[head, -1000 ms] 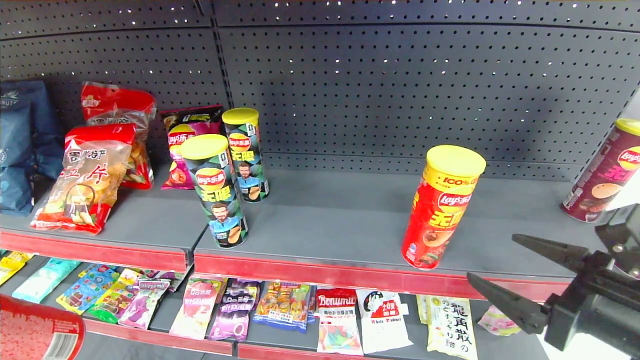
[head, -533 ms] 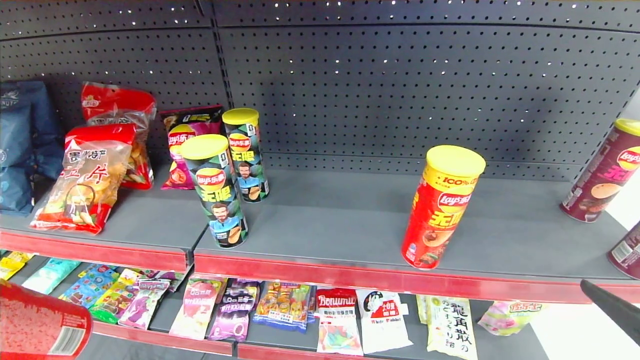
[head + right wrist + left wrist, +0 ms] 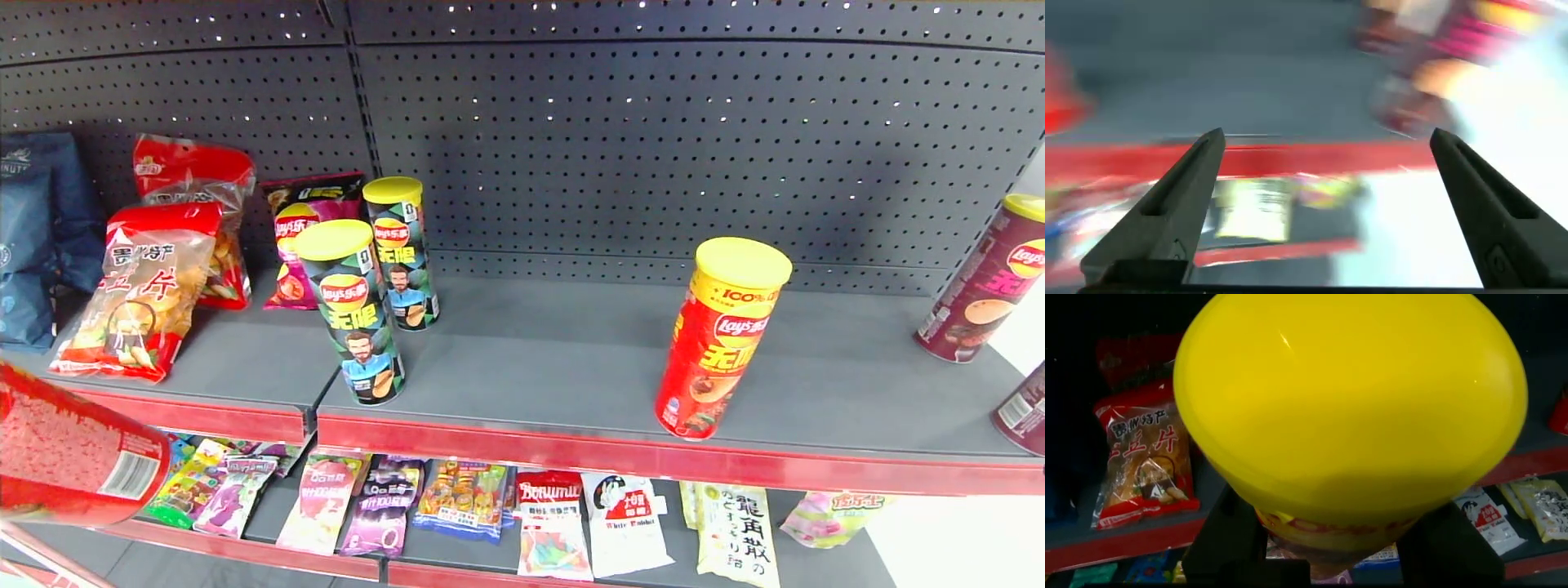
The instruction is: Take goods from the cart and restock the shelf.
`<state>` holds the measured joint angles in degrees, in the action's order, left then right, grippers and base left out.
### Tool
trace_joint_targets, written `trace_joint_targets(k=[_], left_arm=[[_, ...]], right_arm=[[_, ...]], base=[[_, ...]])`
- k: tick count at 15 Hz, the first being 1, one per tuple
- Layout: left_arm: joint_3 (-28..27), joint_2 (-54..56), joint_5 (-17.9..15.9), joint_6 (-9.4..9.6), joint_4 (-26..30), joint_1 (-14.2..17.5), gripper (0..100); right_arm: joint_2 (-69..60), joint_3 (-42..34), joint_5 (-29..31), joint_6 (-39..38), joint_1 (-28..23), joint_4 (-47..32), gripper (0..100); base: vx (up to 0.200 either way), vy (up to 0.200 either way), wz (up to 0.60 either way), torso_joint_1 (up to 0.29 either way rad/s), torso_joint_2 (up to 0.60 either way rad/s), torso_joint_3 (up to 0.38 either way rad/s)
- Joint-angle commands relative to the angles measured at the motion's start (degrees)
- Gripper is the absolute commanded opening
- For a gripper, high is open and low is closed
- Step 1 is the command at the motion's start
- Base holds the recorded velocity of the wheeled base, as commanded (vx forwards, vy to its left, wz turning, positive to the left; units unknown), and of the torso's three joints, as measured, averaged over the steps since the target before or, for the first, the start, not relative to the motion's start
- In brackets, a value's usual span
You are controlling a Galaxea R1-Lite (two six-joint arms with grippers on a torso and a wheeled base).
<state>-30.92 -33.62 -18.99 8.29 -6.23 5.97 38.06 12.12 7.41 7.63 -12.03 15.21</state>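
Observation:
A red chip can [image 3: 73, 457] with a yellow lid [image 3: 1347, 400] hangs tilted in front of the shelf's left end, below its red front edge. My left gripper [image 3: 1331, 543] is shut on it, a dark finger [image 3: 1221, 539] on each side of the can body. Another red can [image 3: 722, 339] stands upright on the grey shelf [image 3: 555, 367], right of the middle. My right gripper [image 3: 1327, 139] is open with nothing between its fingers, in front of the shelf's red edge.
Two dark chip cans [image 3: 351, 314] [image 3: 400, 253] stand left of the middle, snack bags [image 3: 139, 294] beyond them. Maroon cans [image 3: 980, 282] [image 3: 1020, 420] stand at the right end. Bare shelf lies between the dark cans and the standing red can. Several packets [image 3: 457, 498] line the lower shelf.
The held red can has risen at the lower left of the head view. My right gripper has drawn back to the right, out of the head view.

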Motion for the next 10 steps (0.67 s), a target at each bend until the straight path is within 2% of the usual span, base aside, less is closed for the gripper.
trace_joint_targets(k=[1, 2, 3, 6, 8, 10], left_arm=[[0.59, -1.45, -0.08, -0.03, -0.01, 0.00, 0], [1.38, -0.92, -0.08, -0.29, 0.08, 0.00, 0], [2.70, 0.49, -0.17, -1.08, 0.16, 0.00, 0], [4.90, 4.27, 0.45, -1.26, 1.31, 0.09, 0], [4.11, 3.04, 3.26, -0.03, 1.40, 0.44, 0], [3.05, 2.07, 3.35, 1.11, 1.31, 0.44, 0]], right_arm=[[-4.84, -1.31, -10.14, 0.63, 4.30, -0.71, 100], [-6.95, -0.69, -14.62, 1.86, 7.81, -3.61, 100], [-8.97, -0.08, -14.88, 1.95, 9.22, -7.30, 100], [-18.02, 0.19, -13.92, 3.53, 8.96, -15.92, 100], [-22.06, 0.28, -13.30, 3.88, 9.04, -19.34, 100], [-23.82, 0.19, -9.87, 3.88, 9.04, -22.33, 100]], base=[[0.000, 0.000, 0.00, 0.000, 0.00, 0.000], [0.000, 0.000, 0.00, 0.000, 0.00, 0.000], [0.000, 0.000, 0.00, 0.000, 0.00, 0.000], [0.000, 0.000, 0.00, 0.000, 0.00, 0.000], [0.000, 0.000, 0.00, 0.000, 0.00, 0.000], [0.000, 0.000, 0.00, 0.000, 0.00, 0.000]])
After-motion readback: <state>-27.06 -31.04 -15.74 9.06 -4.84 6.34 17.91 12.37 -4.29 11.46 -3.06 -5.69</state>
